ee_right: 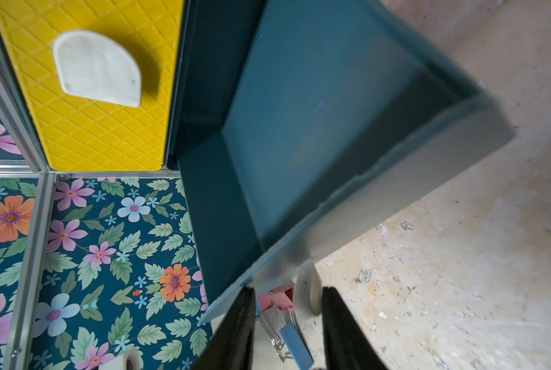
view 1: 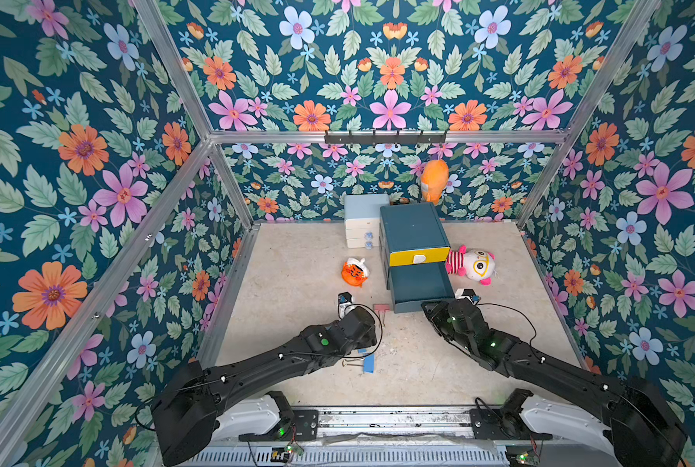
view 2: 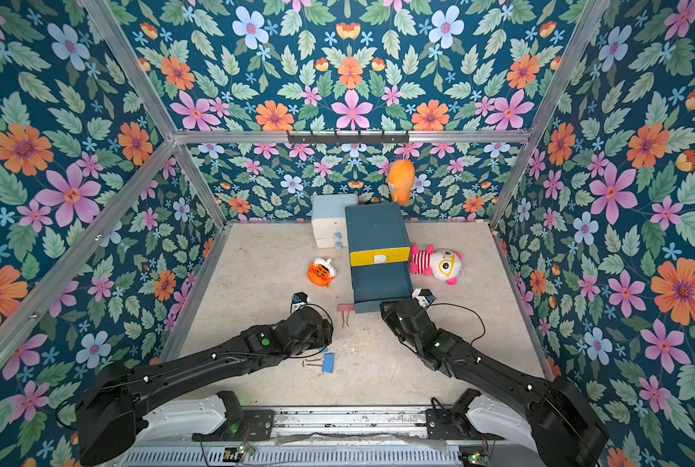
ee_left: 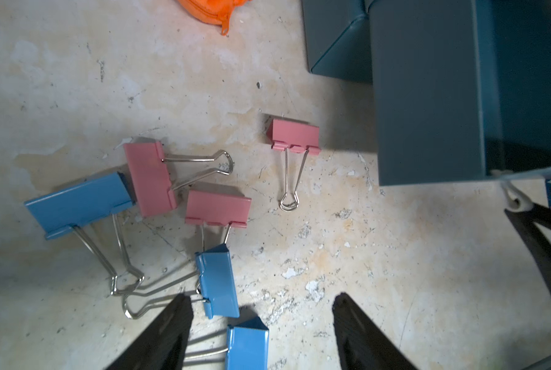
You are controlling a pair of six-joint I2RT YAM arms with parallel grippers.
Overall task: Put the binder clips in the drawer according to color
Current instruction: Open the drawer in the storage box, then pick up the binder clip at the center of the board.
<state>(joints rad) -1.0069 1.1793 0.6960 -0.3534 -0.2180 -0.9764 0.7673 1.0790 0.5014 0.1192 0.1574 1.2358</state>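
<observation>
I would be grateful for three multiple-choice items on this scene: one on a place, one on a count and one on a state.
1. Where does the striped plush toy lie?
A) on the table beside the cabinet
B) on top of the cabinet
C) hanging from the hook rail

2. How many pink binder clips does the left wrist view show?
A) one
B) three
C) five

3. What state is the teal drawer in?
A) shut
B) pulled out, full of clips
C) pulled out, no clips inside

Answers:
1 A, it lies flat on the table next to the cabinet.
2 B, three pink bodies show there.
3 C, the right wrist view shows its floor bare.
</observation>
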